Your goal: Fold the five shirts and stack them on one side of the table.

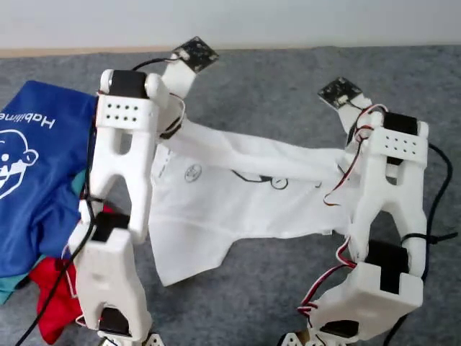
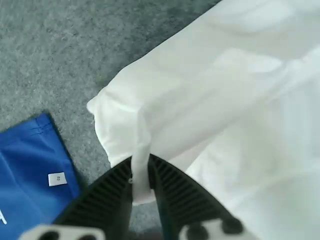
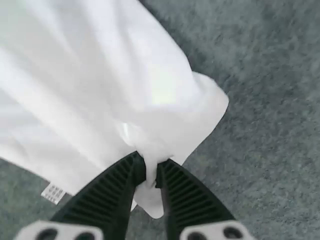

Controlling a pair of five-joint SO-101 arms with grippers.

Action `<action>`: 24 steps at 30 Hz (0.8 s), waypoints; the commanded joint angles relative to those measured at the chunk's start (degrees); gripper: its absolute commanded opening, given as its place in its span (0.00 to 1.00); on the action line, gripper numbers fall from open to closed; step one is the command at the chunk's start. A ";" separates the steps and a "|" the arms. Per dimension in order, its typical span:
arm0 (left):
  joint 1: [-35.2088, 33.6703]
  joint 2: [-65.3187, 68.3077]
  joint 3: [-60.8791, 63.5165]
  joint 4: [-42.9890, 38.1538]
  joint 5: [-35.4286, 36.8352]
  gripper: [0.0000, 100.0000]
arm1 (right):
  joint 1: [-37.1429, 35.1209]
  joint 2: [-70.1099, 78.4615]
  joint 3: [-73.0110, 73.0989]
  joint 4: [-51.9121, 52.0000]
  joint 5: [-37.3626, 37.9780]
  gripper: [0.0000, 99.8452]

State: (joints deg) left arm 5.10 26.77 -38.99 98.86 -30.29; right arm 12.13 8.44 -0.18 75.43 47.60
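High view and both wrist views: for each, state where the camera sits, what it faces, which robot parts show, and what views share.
High view: fixed above the table, looking down on left arm, right arm, white shirt, blue shirt.
Left wrist view: on that arm, facing along left gripper, shut on the white shirt's edge.
Right wrist view: likewise, right gripper pinching the shirt's other end.
Shared: the white shirt.

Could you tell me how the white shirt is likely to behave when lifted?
Probably floppy: the white shirt sags between its held corners. Likely light: left hand and right hand each hold it by a small pinch, which might slip.
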 commanded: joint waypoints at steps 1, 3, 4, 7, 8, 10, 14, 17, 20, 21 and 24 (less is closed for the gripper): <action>2.81 -11.69 11.21 1.76 -1.85 0.00 | 1.54 -3.82 -3.08 3.65 0.79 0.01; 4.13 -16.62 18.15 1.67 -1.85 0.00 | 1.54 -3.82 -2.99 5.58 0.62 0.01; 4.48 -19.08 21.49 1.58 -1.85 0.00 | 1.45 -3.74 -2.99 6.20 0.53 0.01; 5.10 -24.88 29.05 1.58 -1.85 0.00 | 1.27 -3.38 -2.90 6.64 0.44 0.01; 5.10 -26.37 31.08 1.49 -1.85 0.00 | 1.36 -3.30 -2.90 6.46 0.44 0.01; 4.66 -28.75 34.51 1.49 -1.85 0.00 | 1.36 -3.30 -2.81 6.64 0.53 0.01; 4.92 -32.62 40.84 1.49 -1.85 0.00 | 1.54 -3.30 -1.49 6.64 0.70 0.01; 5.10 -34.99 43.74 1.49 -2.02 0.00 | 1.54 -3.47 0.88 6.64 0.70 0.01; 5.01 -37.36 45.41 1.49 -2.02 0.00 | 1.71 -3.74 2.81 6.64 0.79 0.01; 5.01 -38.07 46.37 1.49 -2.11 0.00 | 2.07 -3.74 3.25 6.64 0.79 0.01; 5.89 -39.74 49.19 1.49 -2.20 0.00 | 2.86 -3.47 3.52 6.20 0.79 0.01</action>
State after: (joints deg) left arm 10.02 -9.54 8.92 98.95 -31.69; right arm 13.71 8.44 3.60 81.41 47.78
